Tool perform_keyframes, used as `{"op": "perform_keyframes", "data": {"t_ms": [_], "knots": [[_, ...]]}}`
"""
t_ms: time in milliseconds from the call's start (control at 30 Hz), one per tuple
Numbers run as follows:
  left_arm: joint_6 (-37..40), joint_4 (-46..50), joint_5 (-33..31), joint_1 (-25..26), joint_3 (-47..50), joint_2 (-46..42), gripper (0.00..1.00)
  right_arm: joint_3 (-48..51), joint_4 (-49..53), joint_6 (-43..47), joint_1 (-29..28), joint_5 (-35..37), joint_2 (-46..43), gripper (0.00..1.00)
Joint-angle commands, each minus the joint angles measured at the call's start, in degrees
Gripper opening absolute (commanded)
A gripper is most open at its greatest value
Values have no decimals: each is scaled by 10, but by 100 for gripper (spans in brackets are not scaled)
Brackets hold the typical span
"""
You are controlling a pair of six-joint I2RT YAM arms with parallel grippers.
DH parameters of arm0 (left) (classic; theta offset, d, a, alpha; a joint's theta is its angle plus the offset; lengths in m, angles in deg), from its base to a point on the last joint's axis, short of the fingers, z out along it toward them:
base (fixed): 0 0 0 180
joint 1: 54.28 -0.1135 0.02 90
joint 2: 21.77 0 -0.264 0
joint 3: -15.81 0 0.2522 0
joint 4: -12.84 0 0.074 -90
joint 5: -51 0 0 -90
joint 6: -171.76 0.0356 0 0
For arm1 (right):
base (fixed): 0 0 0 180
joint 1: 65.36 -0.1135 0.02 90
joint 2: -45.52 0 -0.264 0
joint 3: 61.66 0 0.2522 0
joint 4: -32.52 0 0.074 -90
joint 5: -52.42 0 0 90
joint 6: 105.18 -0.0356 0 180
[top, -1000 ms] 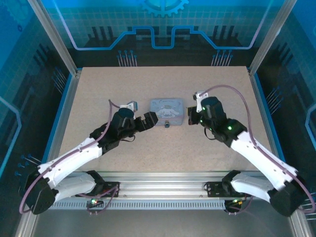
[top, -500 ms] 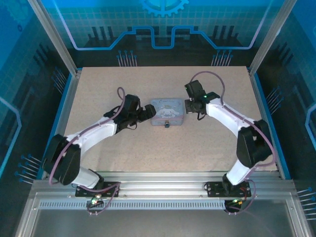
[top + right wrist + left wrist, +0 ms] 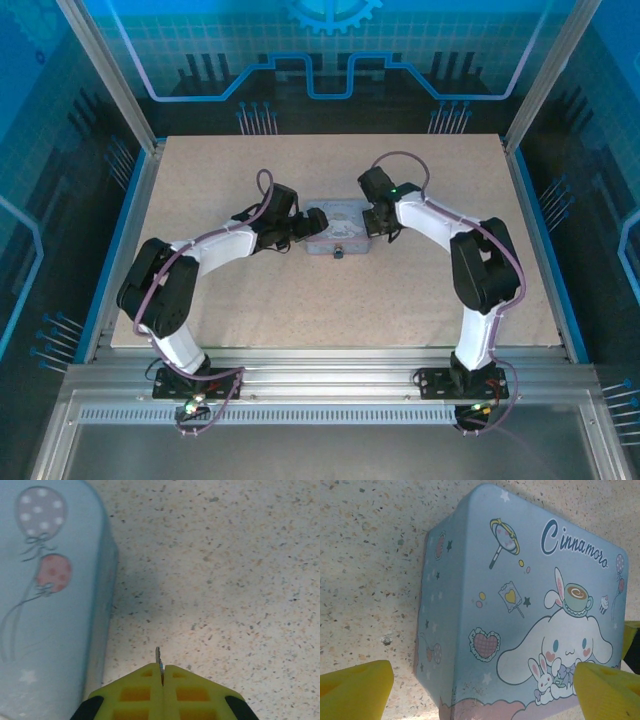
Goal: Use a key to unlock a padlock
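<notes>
On the overhead camera, the pale blue tin (image 3: 340,222) sits on the counter (image 3: 250,300), a little above the middle of the frame. The padlock (image 3: 338,251) is the tiny dark speck at the tin's lower edge. It is too small for me to say whether it touches the tin or lies just beside it.

My left pincer (image 3: 316,222) comes in from the left and is at the tin's left end. My right pincer (image 3: 376,224) comes in from the right and is close to the tin's right end.

On the left wrist camera, the left pincer (image 3: 482,692) is released. Its two yellow fingers (image 3: 355,690) show in the lower left and lower right corners of the frame, well apart. The tin's cartoon lid (image 3: 520,605) spans the space between them. I cannot tell whether either finger touches the tin.

On the right wrist camera, the right pincer (image 3: 162,677) is clenched at the bottom centre of the frame, grasping the key (image 3: 158,659). Only a thin grey sliver of the key pokes up from the seam between the pressed-together yellow fingers (image 3: 192,692). It hangs over bare speckled counter (image 3: 240,580), near the tin's lid, which fills the left of the frame.
</notes>
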Motion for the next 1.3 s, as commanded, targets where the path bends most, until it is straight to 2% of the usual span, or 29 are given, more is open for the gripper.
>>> {"op": "perform_keyframes", "data": {"t_ms": [0, 200, 433, 567, 667, 767, 900, 1067, 1200, 1267], "knots": [[13, -18, 16, -9, -13, 2, 94, 6, 5, -5, -15, -20, -6, 0], [14, -25, 11, -21, 15, -24, 94, 28, 0, -13, -42, -31, -22, 0], [-12, -100, 7, -18, 148, -148, 96, 38, -8, -24, -56, -52, -30, 0], [-5, -163, -9, 14, 233, -216, 99, 34, -8, -25, -57, -49, -23, 0], [16, -210, -20, 46, 276, -228, 99, 36, -11, -25, -59, -50, -20, 0], [28, -305, -29, 67, 323, -214, 99, 37, -12, -24, -59, -50, -19, 0], [76, -429, -81, 110, 363, -176, 99, 35, -12, -24, -60, -52, -18, 0], [75, -502, -61, 114, 334, -69, 99, 25, -11, -24, -60, -56, -17, 0], [77, -580, -80, 122, 329, -6, 99, 20, -10, -23, -61, -57, -16, 0], [80, -585, -82, 126, 317, 15, 99, 19, -11, -23, -61, -59, -16, 0]]}}
